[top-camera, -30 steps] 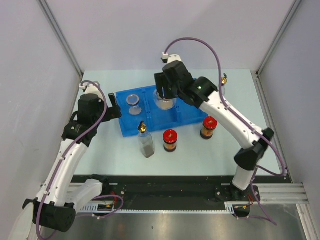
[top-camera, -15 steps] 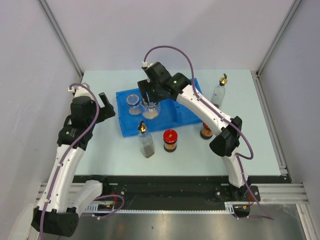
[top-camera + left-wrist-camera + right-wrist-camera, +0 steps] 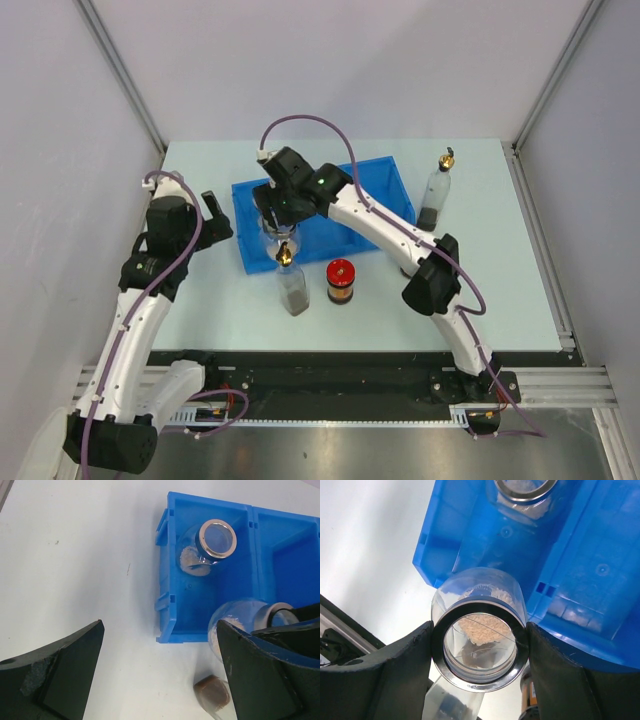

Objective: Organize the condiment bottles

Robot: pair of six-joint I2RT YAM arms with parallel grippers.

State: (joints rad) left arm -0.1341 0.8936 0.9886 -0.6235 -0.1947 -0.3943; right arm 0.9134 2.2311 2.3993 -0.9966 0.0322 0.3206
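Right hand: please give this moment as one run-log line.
right hand: shut on jar | jar: over tray left bay, near edge | second jar: in left bay | left hand: open, beside tray

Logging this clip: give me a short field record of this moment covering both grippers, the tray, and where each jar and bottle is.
right gripper: shut on short clear jar with tan filling, at the near wall of the tray's left compartment
left gripper: open, empty, left of the tray
blue tray: second short jar sits in its left compartment
table, in front of tray: tall bottle and red-lidded jar
table, far right: second tall bottle
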